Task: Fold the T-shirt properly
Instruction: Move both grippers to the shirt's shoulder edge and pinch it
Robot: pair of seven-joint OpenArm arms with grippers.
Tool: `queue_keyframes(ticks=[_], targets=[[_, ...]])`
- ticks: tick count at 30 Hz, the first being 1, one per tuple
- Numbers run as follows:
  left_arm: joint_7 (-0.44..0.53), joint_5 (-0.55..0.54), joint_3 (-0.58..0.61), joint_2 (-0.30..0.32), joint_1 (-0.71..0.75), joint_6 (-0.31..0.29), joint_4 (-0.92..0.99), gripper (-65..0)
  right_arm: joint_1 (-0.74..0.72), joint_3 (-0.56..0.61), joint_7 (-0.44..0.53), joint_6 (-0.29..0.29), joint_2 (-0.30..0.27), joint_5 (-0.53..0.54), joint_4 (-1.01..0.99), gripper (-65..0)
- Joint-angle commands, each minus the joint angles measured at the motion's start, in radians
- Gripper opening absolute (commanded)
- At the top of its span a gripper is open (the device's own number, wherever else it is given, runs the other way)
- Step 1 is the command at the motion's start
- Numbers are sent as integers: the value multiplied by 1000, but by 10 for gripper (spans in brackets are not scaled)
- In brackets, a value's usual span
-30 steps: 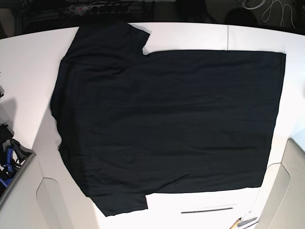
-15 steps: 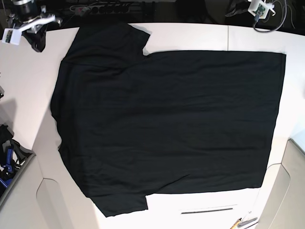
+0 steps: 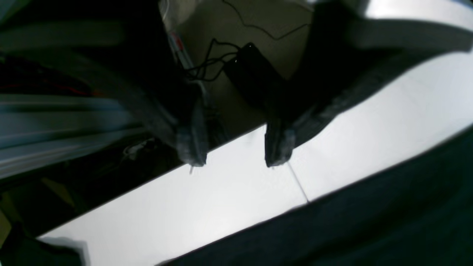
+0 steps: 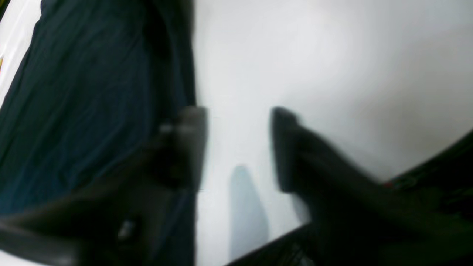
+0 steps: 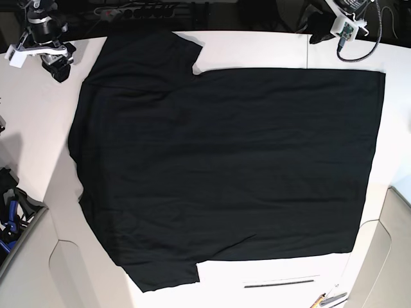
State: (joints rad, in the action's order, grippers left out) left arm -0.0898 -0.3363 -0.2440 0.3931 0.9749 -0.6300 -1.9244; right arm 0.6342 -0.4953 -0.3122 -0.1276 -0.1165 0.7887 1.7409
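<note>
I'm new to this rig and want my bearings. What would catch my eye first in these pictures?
The big black T-shirt dominates, spread flat with its plain side up over most of the white table. Next, the two arms at the table's far edge: the right gripper beside the shirt's far left corner and the left gripper at the far right. Both have open jaws, clear of the cloth.

A white table point(image 5: 257, 48) (seamed), a power strip point(image 5: 138, 11) behind, pens point(image 5: 327, 299) at its front edge.
</note>
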Motion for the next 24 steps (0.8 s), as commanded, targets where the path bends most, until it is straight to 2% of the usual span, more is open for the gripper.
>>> queue_keyframes(ticks=[1, 5, 8, 13, 18, 22, 23, 24], targets=[[17, -20, -6, 6, 9, -7, -14, -362, 3, -6, 19, -11, -7, 0, 15, -318], [17, -31, -6, 6, 5, -7, -14, -362, -12, 6, 6, -11, -7, -2, 13, -319], [18, -31, -6, 6, -2, -7, -14, -362, -64, 37, -32, -11, -7, -35, -4, -319], [17, -30, -6, 6, -3, -7, -14, -362, -141, 96, -38, -12, -4, -49, -66, -319], [10, -30, -6, 6, -12, -6, -14, -362, -159, 146, -53, -73, -2, -50, -81, -319], [10, -30, -10, 6, -14, -6, -14, -362, -158, 166, -51, -75, 3, -76, -81, -321], [10, -31, -14, 6, -14, -6, -14, -362, -158, 166, -51, -75, 3, -76, -81, -329], [10, -30, -23, 6, -14, -6, -14, -362, -159, 166, -51, -75, 3, -80, -81, -369]])
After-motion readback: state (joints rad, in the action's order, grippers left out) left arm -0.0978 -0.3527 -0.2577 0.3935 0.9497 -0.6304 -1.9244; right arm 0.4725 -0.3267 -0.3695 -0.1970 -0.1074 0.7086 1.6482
